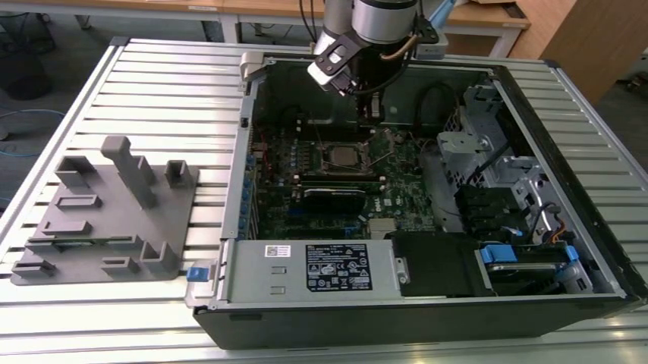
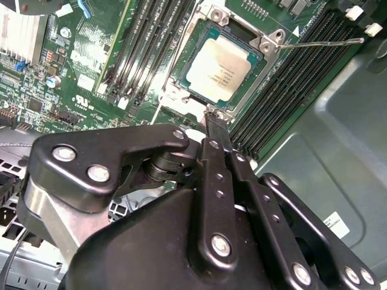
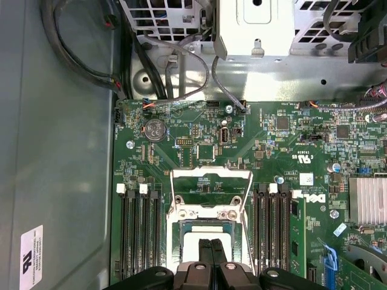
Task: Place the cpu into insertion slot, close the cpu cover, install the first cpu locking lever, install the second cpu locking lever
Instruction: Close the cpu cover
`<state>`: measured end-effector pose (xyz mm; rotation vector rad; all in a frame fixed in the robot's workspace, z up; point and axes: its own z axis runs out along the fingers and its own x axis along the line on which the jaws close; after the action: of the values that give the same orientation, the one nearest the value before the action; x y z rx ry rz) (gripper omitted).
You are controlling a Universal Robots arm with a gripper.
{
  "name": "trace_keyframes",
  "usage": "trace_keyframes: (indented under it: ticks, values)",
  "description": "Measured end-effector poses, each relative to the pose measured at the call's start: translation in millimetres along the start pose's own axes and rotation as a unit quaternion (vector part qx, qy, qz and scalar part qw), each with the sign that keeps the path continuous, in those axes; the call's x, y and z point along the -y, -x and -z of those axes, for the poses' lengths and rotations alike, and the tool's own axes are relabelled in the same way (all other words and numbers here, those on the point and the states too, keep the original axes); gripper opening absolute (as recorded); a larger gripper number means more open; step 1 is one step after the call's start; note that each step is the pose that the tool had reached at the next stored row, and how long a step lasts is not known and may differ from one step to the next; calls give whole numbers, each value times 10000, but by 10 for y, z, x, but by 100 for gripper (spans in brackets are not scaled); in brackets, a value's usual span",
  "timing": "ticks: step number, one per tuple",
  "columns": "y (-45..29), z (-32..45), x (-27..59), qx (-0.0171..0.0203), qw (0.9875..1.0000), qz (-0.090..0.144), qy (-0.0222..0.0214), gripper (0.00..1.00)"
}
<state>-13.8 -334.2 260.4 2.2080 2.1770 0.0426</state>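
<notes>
The cpu (image 2: 222,71), a pale silver square, lies flat in the black-framed insertion slot (image 2: 259,65) on the green board. The cpu cover (image 3: 210,176), a thin silvery frame, stands swung open off the socket, and green board shows through its cut-out. A thin locking lever (image 2: 320,43) juts out raised beside the socket. My gripper (image 2: 213,118) is shut with nothing between its fingers. Its tips hang just over the socket edge on the cover's hinge side. In the exterior view the gripper (image 1: 371,115) hovers inside the open computer case, just behind the socket (image 1: 342,156).
Black memory slots (image 3: 139,235) flank the socket on both sides. A finned heatsink (image 3: 367,202) and cables (image 3: 181,66) lie nearby. A black graphics card (image 1: 335,199) and a power supply (image 1: 319,269) sit in the case. A grey fixture (image 1: 106,212) stands at the exterior view's left.
</notes>
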Motion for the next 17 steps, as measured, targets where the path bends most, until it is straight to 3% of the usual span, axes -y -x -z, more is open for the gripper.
trace_keyframes:
  ticks: [6, 17]
  values:
    - [0, -1, -10, 0, 10000, 1, 0, 11]
    - [-2, -10, -141, 0, 10000, 0, 0, 11]
